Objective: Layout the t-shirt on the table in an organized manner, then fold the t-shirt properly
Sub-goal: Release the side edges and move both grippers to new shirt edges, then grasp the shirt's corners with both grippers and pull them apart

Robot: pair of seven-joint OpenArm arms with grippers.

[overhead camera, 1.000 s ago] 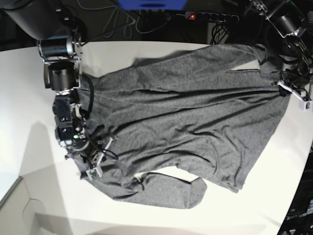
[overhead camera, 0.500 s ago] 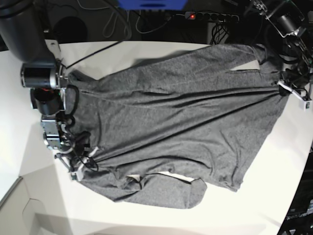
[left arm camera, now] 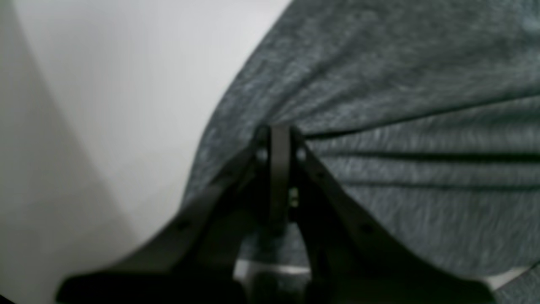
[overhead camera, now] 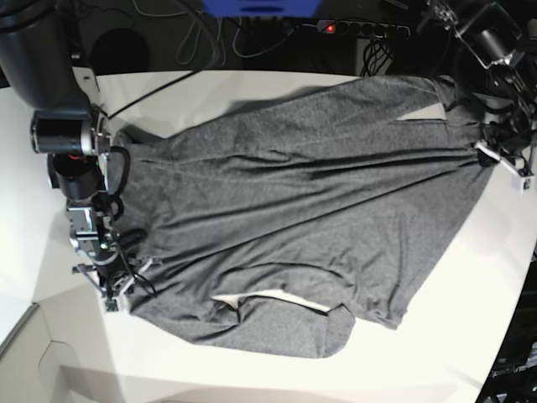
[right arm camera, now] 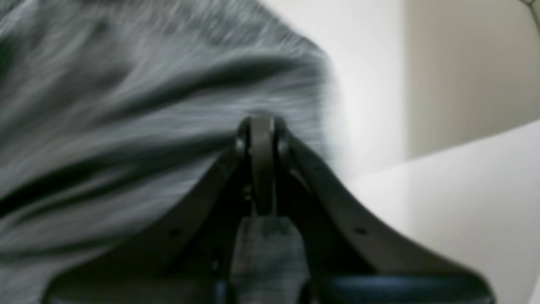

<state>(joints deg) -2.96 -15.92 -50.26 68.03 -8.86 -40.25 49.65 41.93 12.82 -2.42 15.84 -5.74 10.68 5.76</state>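
Grey jersey, the t-shirt (overhead camera: 294, 218) lies stretched yet rippled across the table (overhead camera: 252, 378), right gripper (overhead camera: 113, 290) and left gripper (overhead camera: 495, 155) each pinching an opposite edge, so flattening looks unfinished and folding unstarted.

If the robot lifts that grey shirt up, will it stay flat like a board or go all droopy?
Probably droopy. The t-shirt already shows long creases fanning from where the left gripper pinches it, so it bends easily. It likely feels light, since both pinched edges pull it taut. On the smooth table it would probably slide rather than stick.
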